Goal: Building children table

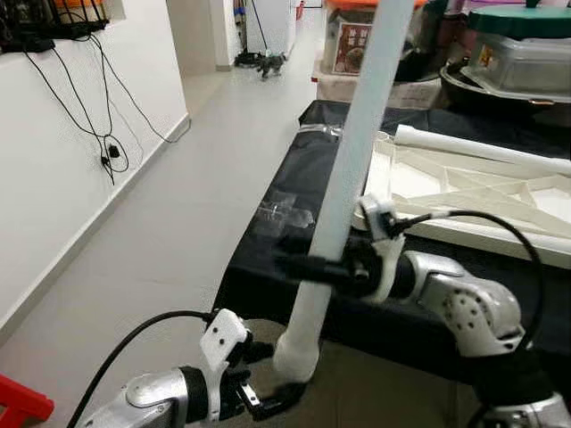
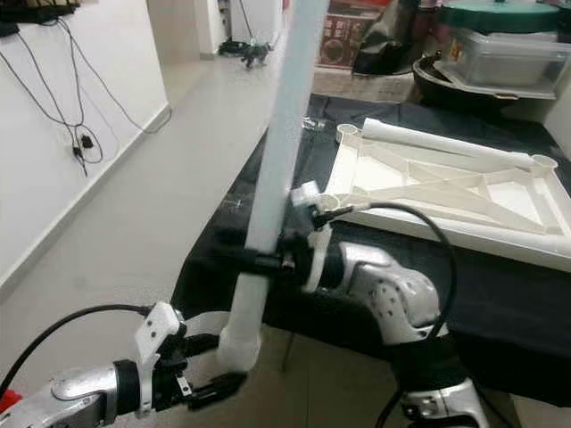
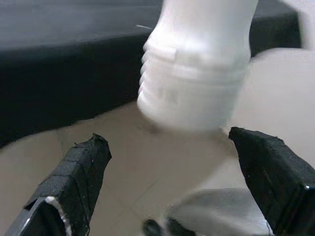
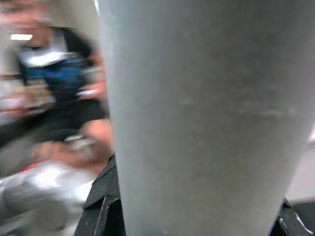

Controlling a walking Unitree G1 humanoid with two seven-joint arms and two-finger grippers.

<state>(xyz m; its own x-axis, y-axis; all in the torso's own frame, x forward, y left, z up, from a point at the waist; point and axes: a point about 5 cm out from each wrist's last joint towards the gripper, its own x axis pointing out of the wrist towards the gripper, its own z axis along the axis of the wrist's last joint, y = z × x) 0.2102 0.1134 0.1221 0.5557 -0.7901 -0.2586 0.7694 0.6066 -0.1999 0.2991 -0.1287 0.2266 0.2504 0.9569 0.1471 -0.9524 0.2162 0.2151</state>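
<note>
The table leg runs off the top edge; a blurred person sits behind it

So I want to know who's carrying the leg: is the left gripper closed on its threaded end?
No, the left gripper is open, its fingers apart beside the leg; the right gripper clamps it.

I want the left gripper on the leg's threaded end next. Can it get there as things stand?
Probably yes. The left gripper is open right by the threaded end of the leg, with nothing between them. The right gripper holds the leg steeply tilted in front of the black table.
</note>
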